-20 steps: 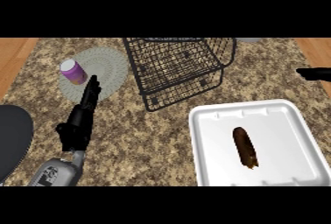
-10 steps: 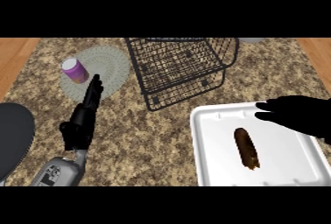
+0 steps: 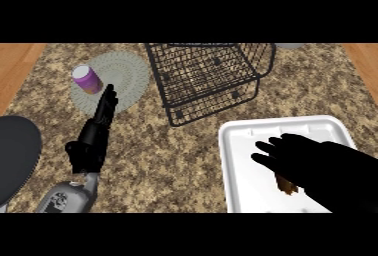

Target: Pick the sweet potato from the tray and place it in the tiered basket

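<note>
A white tray (image 3: 240, 150) lies at the lower right of the counter. My right hand (image 3: 317, 165) is spread over its middle, fingers pointing left and slightly bent, covering most of the dark brown sweet potato (image 3: 286, 186); only its near end shows below the palm. I cannot tell whether the fingers touch it. The black wire tiered basket (image 3: 207, 75) stands behind the tray at the top centre. My left hand (image 3: 96, 135) rests at the left with straight fingers pointing up, holding nothing.
A purple can (image 3: 87, 79) stands on a pale round mat (image 3: 118, 82) at the upper left, just beyond the left fingertips. A dark round object (image 3: 15, 150) sits at the left edge. Wooden floor shows at both upper corners.
My right hand came in from the right edge and moved down and left over the tray, now covering most of the sweet potato. The left hand stayed still.
</note>
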`<action>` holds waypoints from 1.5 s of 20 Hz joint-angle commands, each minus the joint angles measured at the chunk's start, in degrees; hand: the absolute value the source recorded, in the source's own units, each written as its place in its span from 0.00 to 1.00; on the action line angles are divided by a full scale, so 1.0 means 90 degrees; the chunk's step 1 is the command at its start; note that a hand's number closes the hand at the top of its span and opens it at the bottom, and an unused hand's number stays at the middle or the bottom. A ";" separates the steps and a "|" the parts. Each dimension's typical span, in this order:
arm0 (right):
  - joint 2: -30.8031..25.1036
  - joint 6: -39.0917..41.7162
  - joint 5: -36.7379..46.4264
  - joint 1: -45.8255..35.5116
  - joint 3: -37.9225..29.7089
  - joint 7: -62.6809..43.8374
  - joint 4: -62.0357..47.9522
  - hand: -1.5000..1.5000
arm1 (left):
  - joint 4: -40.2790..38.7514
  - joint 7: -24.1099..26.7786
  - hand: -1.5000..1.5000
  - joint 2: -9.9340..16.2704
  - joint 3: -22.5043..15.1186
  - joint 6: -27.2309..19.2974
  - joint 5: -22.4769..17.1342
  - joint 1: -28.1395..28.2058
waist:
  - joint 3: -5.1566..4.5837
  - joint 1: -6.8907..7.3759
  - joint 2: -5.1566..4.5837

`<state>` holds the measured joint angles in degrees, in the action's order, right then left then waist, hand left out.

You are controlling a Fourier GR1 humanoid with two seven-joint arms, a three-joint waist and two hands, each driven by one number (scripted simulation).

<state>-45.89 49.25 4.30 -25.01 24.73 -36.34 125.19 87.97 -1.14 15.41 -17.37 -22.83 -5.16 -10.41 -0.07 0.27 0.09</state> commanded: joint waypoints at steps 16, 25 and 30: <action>0.0099 0.0996 0.0958 0.0417 0.0548 -0.1077 0.0224 0.00 | 0.0296 -0.0393 0.50 -0.0430 0.0088 0.0003 0.0516 0.0203 | 0.0010 -0.0037 0.0002; 0.0609 0.0954 0.2581 0.0283 0.1397 -0.0161 -0.0477 0.00 | -0.0083 0.0373 0.50 -0.0786 0.0126 0.0191 0.0660 0.0470 | 0.0011 0.0012 -0.0021; 0.0455 0.0768 0.3574 0.0356 0.1723 0.0651 -0.0388 0.00 | 0.0465 -0.0411 0.50 -0.0495 0.0403 0.0505 0.0572 0.0251 | 0.0014 0.0023 -0.0012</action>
<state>-42.64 58.68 28.49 -22.92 35.67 -34.18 122.71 89.60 -3.26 10.37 -14.38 -19.74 0.31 -9.25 0.03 0.27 -0.01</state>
